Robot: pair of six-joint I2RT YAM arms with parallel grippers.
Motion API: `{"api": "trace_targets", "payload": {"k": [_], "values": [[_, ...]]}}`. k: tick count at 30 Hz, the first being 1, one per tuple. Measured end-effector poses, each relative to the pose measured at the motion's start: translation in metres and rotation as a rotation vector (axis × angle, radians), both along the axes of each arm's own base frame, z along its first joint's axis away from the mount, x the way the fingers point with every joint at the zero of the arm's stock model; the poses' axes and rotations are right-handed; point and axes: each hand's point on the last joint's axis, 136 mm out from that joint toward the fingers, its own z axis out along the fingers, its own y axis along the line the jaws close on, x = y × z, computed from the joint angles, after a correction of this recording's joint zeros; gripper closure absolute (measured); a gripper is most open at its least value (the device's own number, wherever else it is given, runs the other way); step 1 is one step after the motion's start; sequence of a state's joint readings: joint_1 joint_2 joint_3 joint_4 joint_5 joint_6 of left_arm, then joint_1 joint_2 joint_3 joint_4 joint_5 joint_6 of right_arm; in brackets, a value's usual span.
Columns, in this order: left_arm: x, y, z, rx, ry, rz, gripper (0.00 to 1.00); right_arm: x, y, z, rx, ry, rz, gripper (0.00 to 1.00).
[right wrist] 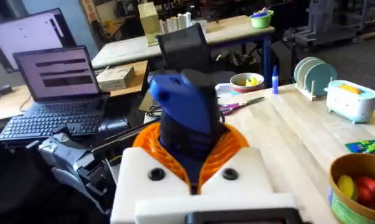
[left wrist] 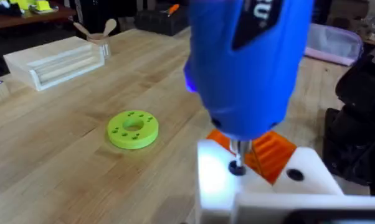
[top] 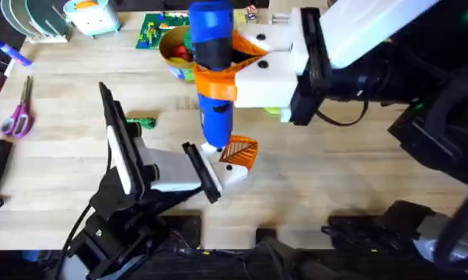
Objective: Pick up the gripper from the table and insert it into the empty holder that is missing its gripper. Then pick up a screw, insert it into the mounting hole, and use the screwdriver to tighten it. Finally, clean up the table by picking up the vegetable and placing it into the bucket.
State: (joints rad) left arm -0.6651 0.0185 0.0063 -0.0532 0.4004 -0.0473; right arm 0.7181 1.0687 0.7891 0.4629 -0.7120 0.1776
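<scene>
The left hand lies low over the counter, and I cannot tell if its fingers are open or closed. At its finger end is the white holder with the orange wedge sitting on it. In the left wrist view the wedge is ribbed, and the metal tip of the screwdriver stands on a dark screw in the white block.

The screwdriver has a thick bright blue handle with a black band, and it stands nearly upright over the holder. The right hand is closed on the screwdriver, its orange pads pressing the handle from both sides.

To the left, the small dark green vegetable lies on the counter, apart from both hands. Farther back is the bucket with a yellow rim, and red and yellow pieces are inside it. A lime green disc lies flat on the pale wood.

Scissors with purple handles lie at the far left. In the right wrist view a laptop stands open on another desk.
</scene>
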Motion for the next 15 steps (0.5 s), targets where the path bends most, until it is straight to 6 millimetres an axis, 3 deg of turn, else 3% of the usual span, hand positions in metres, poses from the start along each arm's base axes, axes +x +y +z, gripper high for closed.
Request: {"api": "trace_targets", "payload": {"k": [15], "values": [[0.000,0.000,-0.001,0.002,0.005,-0.001,0.983,0.004,0.000,-0.011,-0.038,0.030,-0.018,0.978]]}}
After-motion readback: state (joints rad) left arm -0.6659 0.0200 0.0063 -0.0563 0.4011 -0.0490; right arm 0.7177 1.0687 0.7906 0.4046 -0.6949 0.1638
